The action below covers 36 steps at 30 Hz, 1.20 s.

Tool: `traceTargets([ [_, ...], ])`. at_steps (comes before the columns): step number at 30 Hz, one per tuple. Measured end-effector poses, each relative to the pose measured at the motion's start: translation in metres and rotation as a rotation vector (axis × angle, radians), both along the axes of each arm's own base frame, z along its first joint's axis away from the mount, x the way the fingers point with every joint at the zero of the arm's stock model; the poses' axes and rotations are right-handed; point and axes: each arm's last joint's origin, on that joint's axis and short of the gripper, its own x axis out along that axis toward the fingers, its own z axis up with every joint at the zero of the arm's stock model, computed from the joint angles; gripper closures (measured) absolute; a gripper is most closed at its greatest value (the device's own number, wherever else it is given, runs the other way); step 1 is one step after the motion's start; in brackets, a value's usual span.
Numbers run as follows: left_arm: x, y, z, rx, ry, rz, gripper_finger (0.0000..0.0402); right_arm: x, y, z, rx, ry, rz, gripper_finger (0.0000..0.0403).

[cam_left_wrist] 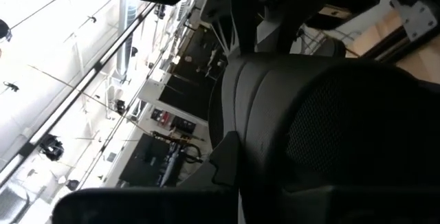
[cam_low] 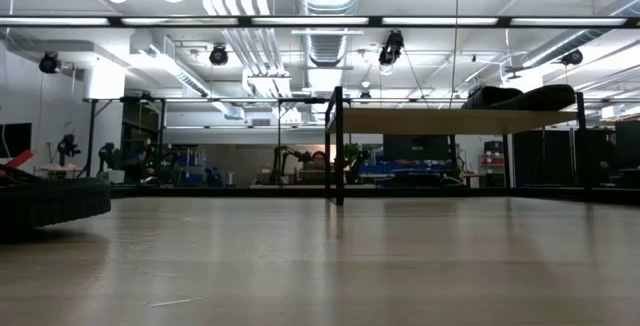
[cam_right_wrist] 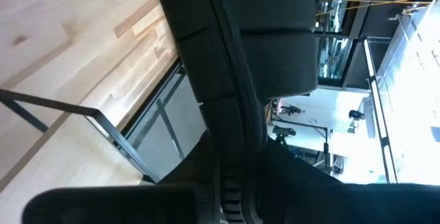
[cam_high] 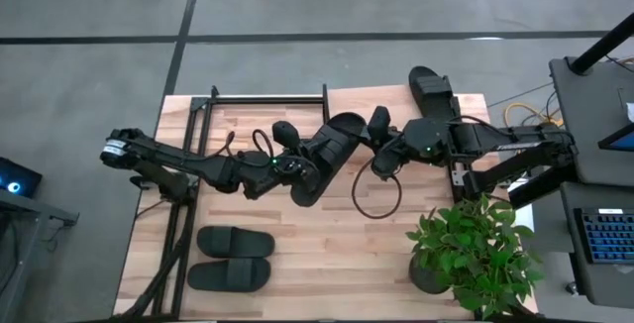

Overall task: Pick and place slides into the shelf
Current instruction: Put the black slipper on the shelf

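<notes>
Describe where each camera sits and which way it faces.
High: overhead, facing down on table; left gripper and right gripper meet at slide.
Low: table height, facing level towards shelf; no arm clear.
Left wrist: on left arm, facing slide close up.
Right wrist: on right arm, facing slide, table behind.
Shared: all four views show slide.

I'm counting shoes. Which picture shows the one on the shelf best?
The high view: the slide lies partly hidden by the right arm, seen from above. The low view shows it side-on atop the shelf. The wrist views show only the held slide.
</notes>
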Motion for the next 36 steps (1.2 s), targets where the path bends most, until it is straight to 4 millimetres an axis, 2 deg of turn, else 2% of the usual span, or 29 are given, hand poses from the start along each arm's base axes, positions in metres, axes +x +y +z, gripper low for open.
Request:
traceTargets([
  [5,-0.006,-0.003,0.006,-0.026,-0.032,-0.032,0.0366,-0.007,0.0,0.006,0.056,-0.049,-0.005,0.0358],
  [13,-0.039,-0.022,0.028,-0.021,-0.064,-0.104,0.0304,-0.032,-0.003,0.018,0.104,-0.135,-0.027,0.0358],
  [21,-0.07,-0.05,0.025,-0.015,-0.01,-0.08,0.0271,-0.055,-0.012,0.031,0.142,-0.213,-0.075,0.0358],
  [25,-0.07,-0.061,0.011,0.016,0.04,-0.11,0.027,-0.062,-0.014,0.034,0.157,-0.23,-0.082,0.0358],
  [31,-0.062,-0.066,-0.001,0.069,0.102,-0.052,0.0269,-0.064,-0.017,0.034,0.169,-0.243,-0.109,0.0358],
  [36,-0.06,-0.067,-0.003,0.07,0.105,-0.039,0.0269,-0.064,-0.022,0.036,0.178,-0.27,-0.146,0.0358],
])
